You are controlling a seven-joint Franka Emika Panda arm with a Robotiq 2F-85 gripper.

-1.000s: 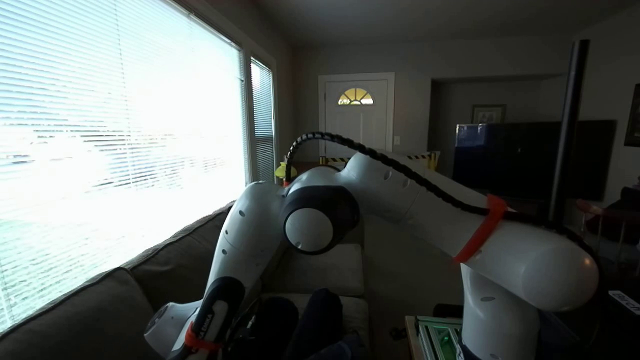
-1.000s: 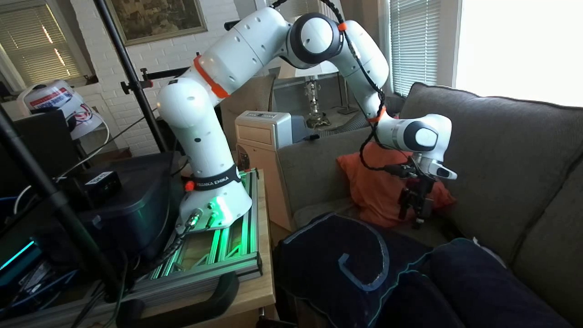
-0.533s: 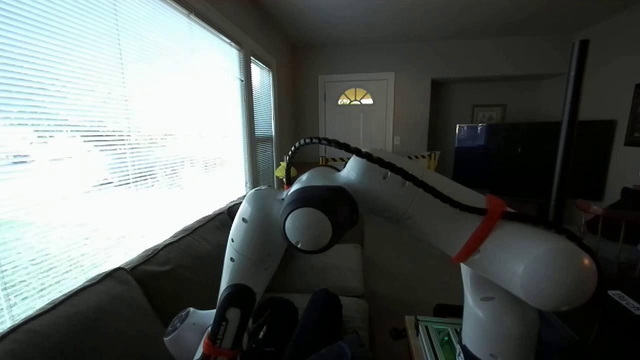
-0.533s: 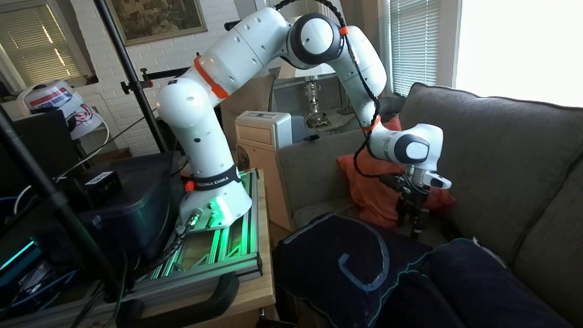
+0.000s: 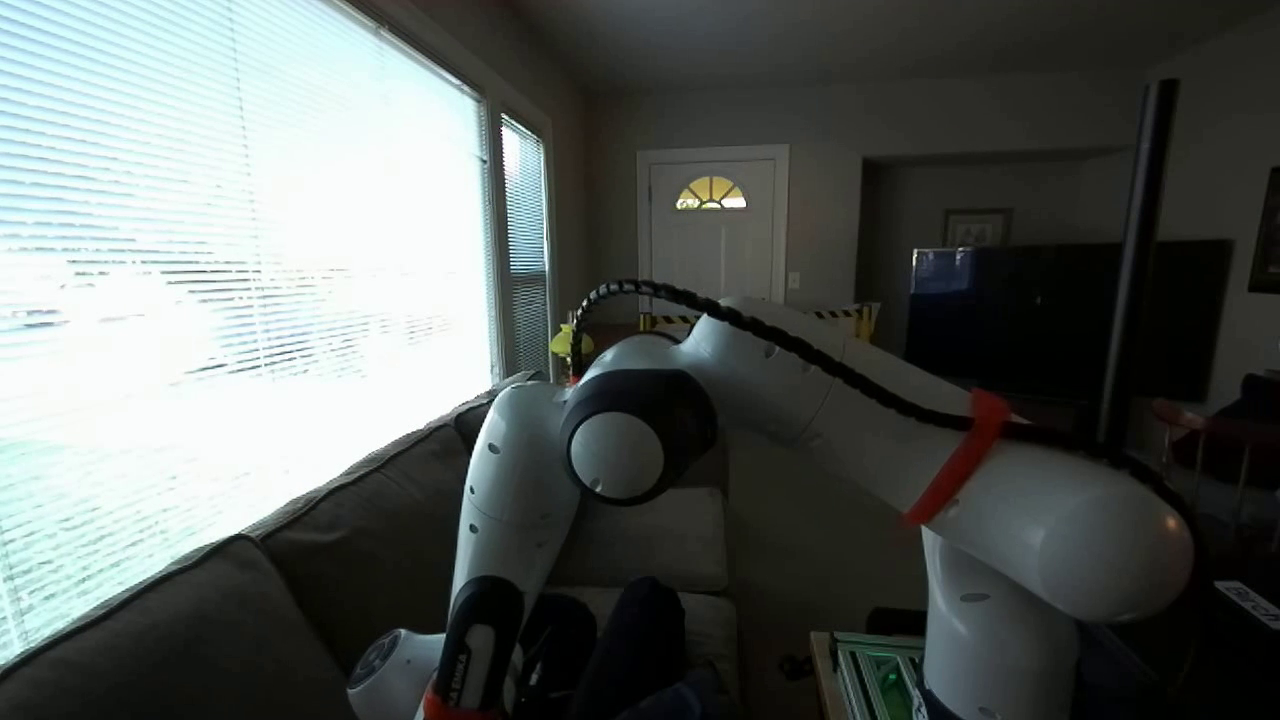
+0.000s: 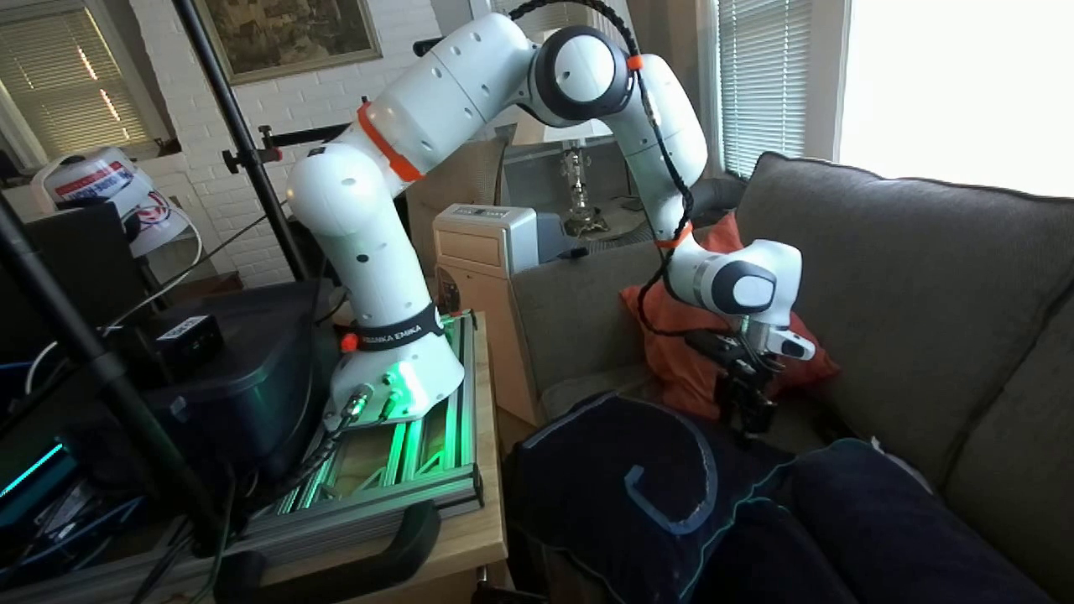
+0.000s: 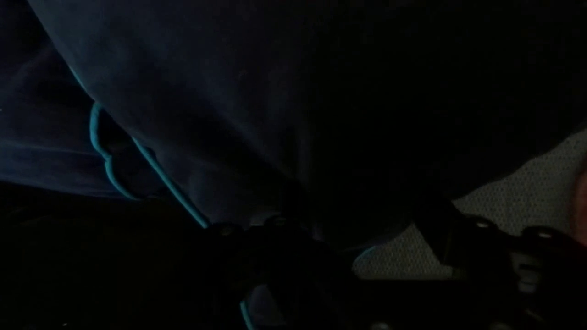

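"FRANKA EMIKA" on base band (image 6: 392, 335); "EMIKA" on fwd arm link (image 5: 483, 640); lbl (image 5: 1248, 604) approx. "Birch".

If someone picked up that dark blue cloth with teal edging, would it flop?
Probably soft and floppy: the dark blue cloth shows creases in the wrist view. It seems unlikely to roll, lying broad on the couch, and its matte surface suggests little slipping.

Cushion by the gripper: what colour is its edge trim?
Teal; the trim shows best in the wrist view.
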